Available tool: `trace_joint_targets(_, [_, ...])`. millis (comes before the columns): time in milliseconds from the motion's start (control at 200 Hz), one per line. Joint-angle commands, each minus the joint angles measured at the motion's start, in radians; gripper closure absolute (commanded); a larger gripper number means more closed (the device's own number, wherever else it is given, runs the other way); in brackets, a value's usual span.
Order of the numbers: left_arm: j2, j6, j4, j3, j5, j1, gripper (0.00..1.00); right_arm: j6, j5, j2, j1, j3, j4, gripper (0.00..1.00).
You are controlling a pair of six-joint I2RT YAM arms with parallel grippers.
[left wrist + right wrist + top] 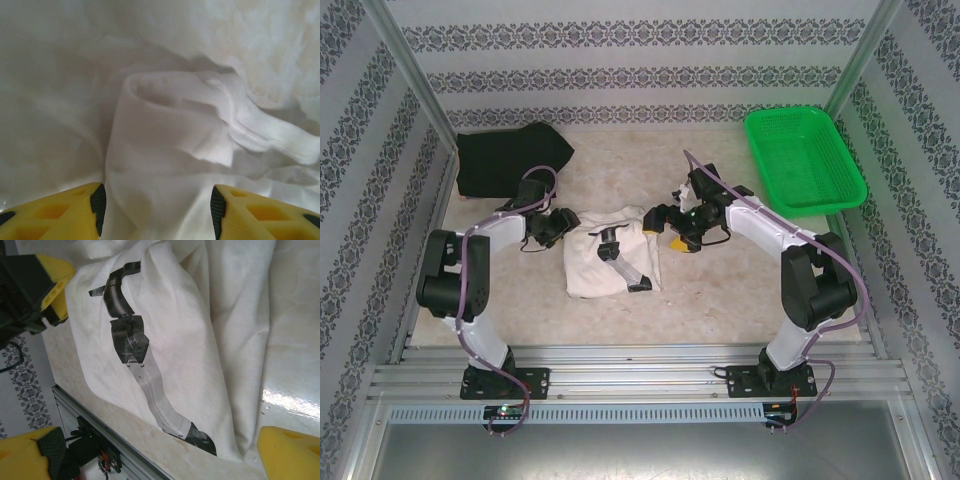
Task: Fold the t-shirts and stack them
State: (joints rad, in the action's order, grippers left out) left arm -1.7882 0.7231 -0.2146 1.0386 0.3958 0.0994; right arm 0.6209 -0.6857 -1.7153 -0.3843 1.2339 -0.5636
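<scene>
The black shirt lies flat at ten o'clock on the table. It is already folded. It is well apart from the white shirt, so it could get messy if it is dragged over.

The left gripper sits at the nine o'clock edge of the white shirt, in the middle of the table. Its fingers are apart, and a soft fold lies between them, not squeezed. If they close here, they may grab too many layers and pull the fold open.

The white shirt is lumpy, so a new fold could come out crooked.

The right gripper is at the shirt's two o'clock corner, wide open and holding nothing. If it pulls, the shirt may slide.

The green basket at two o'clock is out of the way.
</scene>
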Motion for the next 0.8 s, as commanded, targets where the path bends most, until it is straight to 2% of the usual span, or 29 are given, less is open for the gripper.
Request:
trace_joint_targets(0, [-0.051, -0.075, -0.076, 0.055, -0.001, 0.019, 0.42, -0.019, -0.014, 0.034, -0.007, -0.01, 0.014, 0.02])
trace_joint_targets(150, [-0.125, -0.137, -0.124, 0.152, -0.038, 0.068, 0.43, -0.011, -0.024, 0.036, -0.005, -0.004, 0.028, 0.02])
trace_joint_targets(240, [-0.188, -0.187, -0.195, 0.244, -0.067, 0.104, 0.47, -0.007, -0.025, 0.036, -0.005, -0.001, 0.03, 0.02])
trace_joint_targets(290, [-0.221, -0.21, -0.236, 0.287, -0.086, 0.112, 0.55, -0.007, -0.026, 0.036, -0.005, 0.001, 0.027, 0.02])
trace_joint_targets(395, [-0.274, -0.261, -0.331, 0.36, -0.105, 0.114, 0.79, -0.016, -0.029, 0.046, -0.002, 0.0, 0.014, 0.02])
trace_joint_targets(565, [-0.268, -0.341, -0.408, 0.441, -0.16, 0.11, 1.0, -0.019, -0.03, 0.066, 0.011, -0.015, 0.008, 0.02])
trace_joint_targets(794, [-0.26, -0.44, -0.494, 0.726, -0.245, 0.093, 1.0, -0.013, -0.025, 0.077, 0.018, -0.025, 0.014, 0.02])
